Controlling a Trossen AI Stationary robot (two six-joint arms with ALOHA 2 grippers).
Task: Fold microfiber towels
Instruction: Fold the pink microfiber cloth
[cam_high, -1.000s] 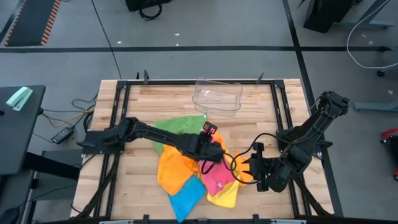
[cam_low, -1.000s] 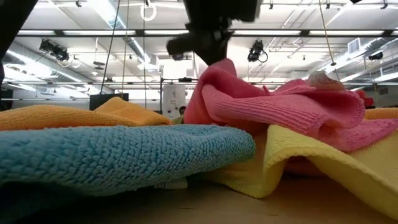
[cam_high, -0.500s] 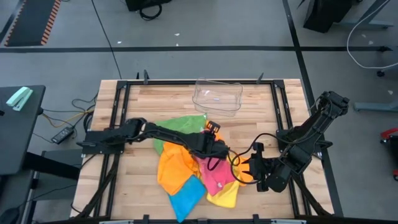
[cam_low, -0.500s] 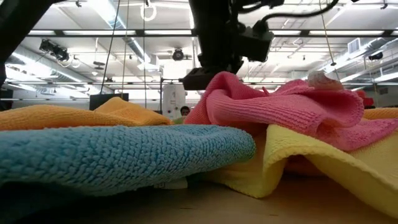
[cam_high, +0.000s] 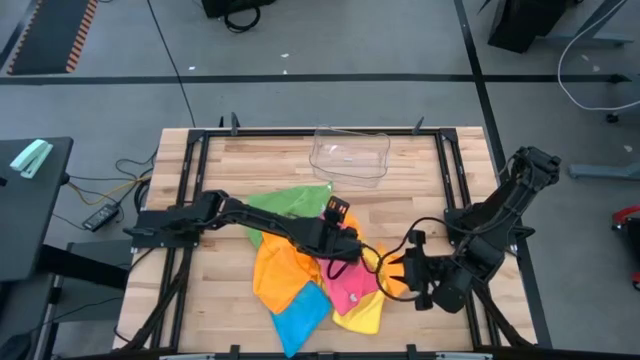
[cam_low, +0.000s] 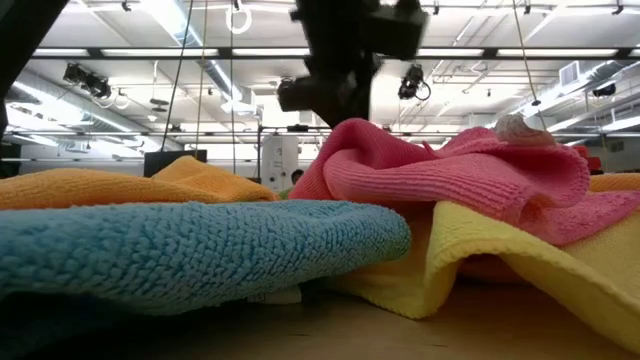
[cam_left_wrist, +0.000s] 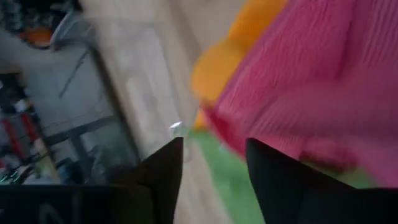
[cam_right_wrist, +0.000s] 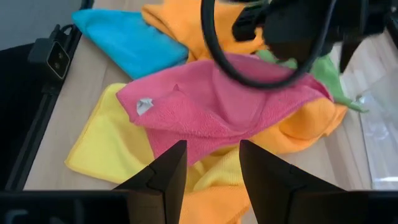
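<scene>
nubby matt cloth towels (cam_high: 300, 290) lie on a smooth pale wood table (cam_high: 260, 165) beside a clear glossy plastic tray (cam_high: 350, 157).

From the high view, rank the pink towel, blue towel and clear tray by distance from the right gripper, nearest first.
Right gripper sits at the pile's right edge.
1. Pink towel, just beside it toward the table's middle.
2. Blue towel, at the near edge.
3. Clear tray, at the far edge.

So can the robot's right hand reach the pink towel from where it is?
Probably yes. The right hand sits open beside the pile, and the pink towel lies on top just ahead with nothing covering it. The left hand hovers over its far side, though.
</scene>
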